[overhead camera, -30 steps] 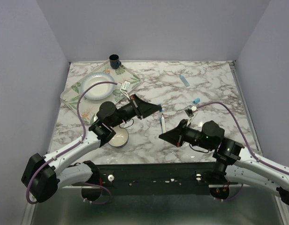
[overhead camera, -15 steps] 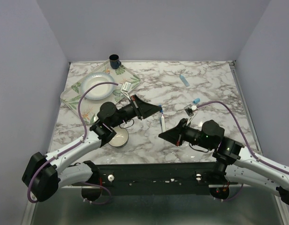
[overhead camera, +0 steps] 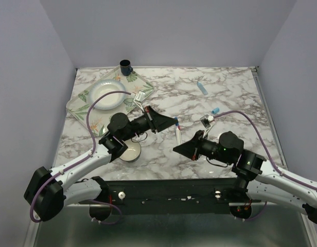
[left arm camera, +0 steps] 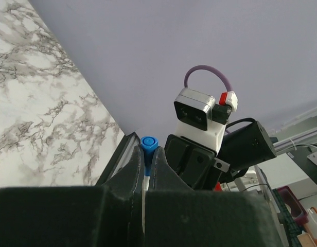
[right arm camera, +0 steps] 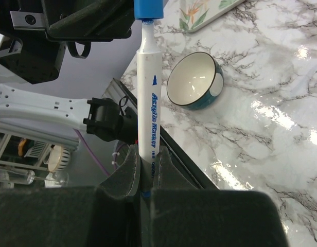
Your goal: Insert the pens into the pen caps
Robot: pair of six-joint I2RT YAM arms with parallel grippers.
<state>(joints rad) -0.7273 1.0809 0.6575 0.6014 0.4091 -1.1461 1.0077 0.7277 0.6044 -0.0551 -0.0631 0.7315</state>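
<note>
Logged left gripper [overhead camera: 174,121] slightly lower than a second before, closer onto the pen tip. Counted at left one tray [overhead camera: 78,103], one plate [overhead camera: 108,94], one cup [overhead camera: 126,66], one bowl [overhead camera: 129,151]. Found left gripper clamped tight on one blue cap [overhead camera: 177,122], its mouth at the tip of one white pen [overhead camera: 178,135]. Found right gripper [overhead camera: 177,147] pinched on that pen's lower barrel, over mid-table. Counted farther right one light blue pen [overhead camera: 201,87] and one light blue cap [overhead camera: 216,110], lying apart. Noted marbled white table [overhead camera: 235,92], plain lilac walls [overhead camera: 174,31].

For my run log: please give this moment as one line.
left claw: shut on blue cap; right claw: shut on white pen; pen tip in cap, neck visible
</note>
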